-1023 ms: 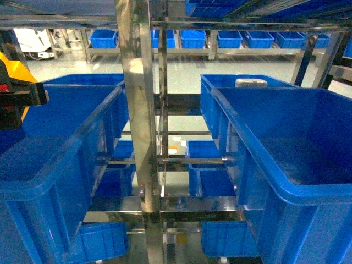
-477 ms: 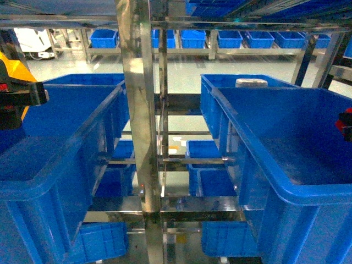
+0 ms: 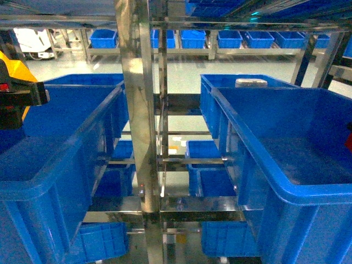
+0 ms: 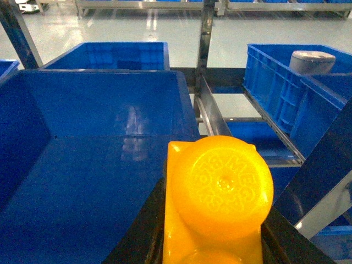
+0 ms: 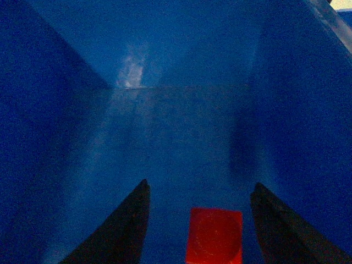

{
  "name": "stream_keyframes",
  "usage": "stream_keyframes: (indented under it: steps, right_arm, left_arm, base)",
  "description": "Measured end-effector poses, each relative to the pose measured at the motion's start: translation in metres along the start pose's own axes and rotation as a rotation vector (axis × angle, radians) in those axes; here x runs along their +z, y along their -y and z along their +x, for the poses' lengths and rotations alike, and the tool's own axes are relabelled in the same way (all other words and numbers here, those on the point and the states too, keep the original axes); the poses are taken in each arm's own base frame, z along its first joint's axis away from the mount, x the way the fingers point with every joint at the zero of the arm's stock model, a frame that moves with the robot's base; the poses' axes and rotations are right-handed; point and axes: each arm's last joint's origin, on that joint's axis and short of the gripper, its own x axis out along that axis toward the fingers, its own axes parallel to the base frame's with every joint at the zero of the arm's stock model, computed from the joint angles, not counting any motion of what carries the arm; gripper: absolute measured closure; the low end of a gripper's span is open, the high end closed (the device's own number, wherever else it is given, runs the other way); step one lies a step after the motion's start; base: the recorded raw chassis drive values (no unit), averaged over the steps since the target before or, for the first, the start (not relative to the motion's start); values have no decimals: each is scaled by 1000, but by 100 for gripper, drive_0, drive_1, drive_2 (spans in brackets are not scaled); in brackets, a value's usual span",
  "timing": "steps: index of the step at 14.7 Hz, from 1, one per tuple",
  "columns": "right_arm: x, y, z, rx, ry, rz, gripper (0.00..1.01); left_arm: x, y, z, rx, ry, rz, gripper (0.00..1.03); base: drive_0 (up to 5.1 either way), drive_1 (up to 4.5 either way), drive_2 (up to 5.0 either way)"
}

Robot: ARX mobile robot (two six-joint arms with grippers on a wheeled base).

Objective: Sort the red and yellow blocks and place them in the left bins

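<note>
The yellow block (image 4: 217, 206), two-studded, sits pinched in the left end effector (image 4: 212, 242) above the left bin (image 4: 82, 165); only dark edges of the fingers show beside it. One red block (image 5: 214, 235) lies between the right end effector's (image 5: 199, 220) two dark fingers (image 5: 129, 225), which stand spread apart and do not touch it, inside a blue bin (image 5: 165, 110). In the head view, two large bins stand nearest on the metal rack (image 3: 137, 110), the second (image 3: 297, 143) on the right.
</note>
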Motion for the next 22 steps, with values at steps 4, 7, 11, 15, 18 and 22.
stream_keyframes:
  steps: [4, 7, 11, 15, 18, 22]
  right_arm:
    - [-3, -23, 2, 55, 20, -37, 5]
    - [-6, -36, -14, 44, 54, -39, 3]
    - [-2, -60, -74, 44, 173, -78, 3]
    - [-24, -85, -152, 10, 231, -93, 3]
    - [-24, -100, -208, -33, 395, -136, 3]
    - [-25, -99, -205, -37, 374, -134, 3]
  left_arm:
    - [0, 0, 0, 0, 0, 0, 76]
    - [0, 0, 0, 0, 0, 0, 76]
    - [0, 0, 0, 0, 0, 0, 76]
    - [0, 0, 0, 0, 0, 0, 76]
    - [0, 0, 0, 0, -1, 0, 76]
    - [-8, -14, 7, 62, -48, -15, 76]
  base:
    - [0, 0, 0]
    - [0, 0, 0]
    - [0, 0, 0]
    - [0, 0, 0]
    - [0, 0, 0]
    - [0, 0, 0]
